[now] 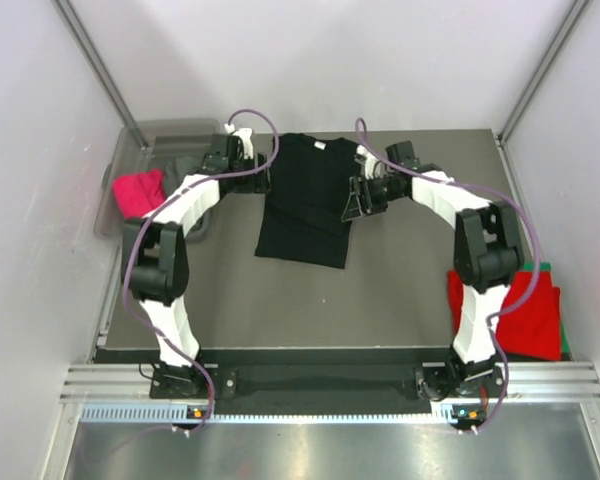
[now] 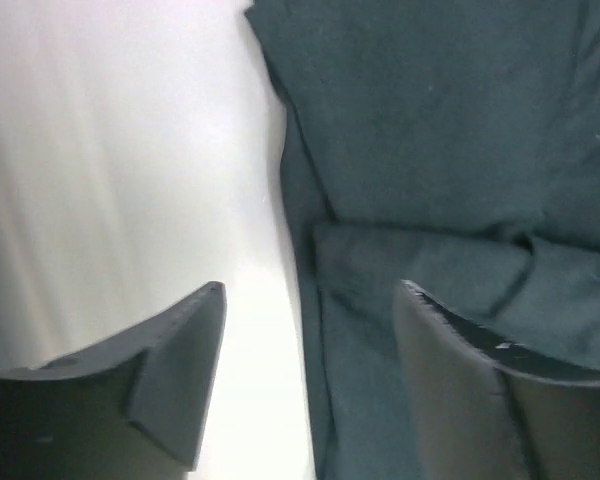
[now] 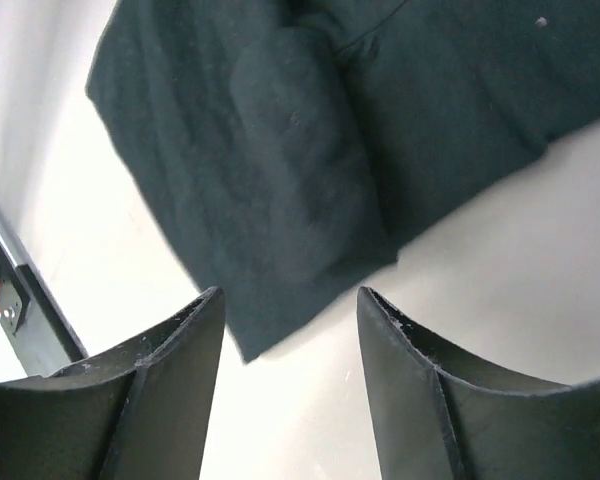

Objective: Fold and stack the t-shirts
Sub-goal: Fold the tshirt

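You have nothing to read here: no words, numbers or brand marks come out legibly in any of the three views. The black t-shirt [image 1: 305, 195] carries a small pale tag [image 1: 320, 146] at its collar, but it is too small for you to make out any print.

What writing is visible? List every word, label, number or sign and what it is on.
No text here can be read.
Pale collar mark on the black t-shirt: too small to read.
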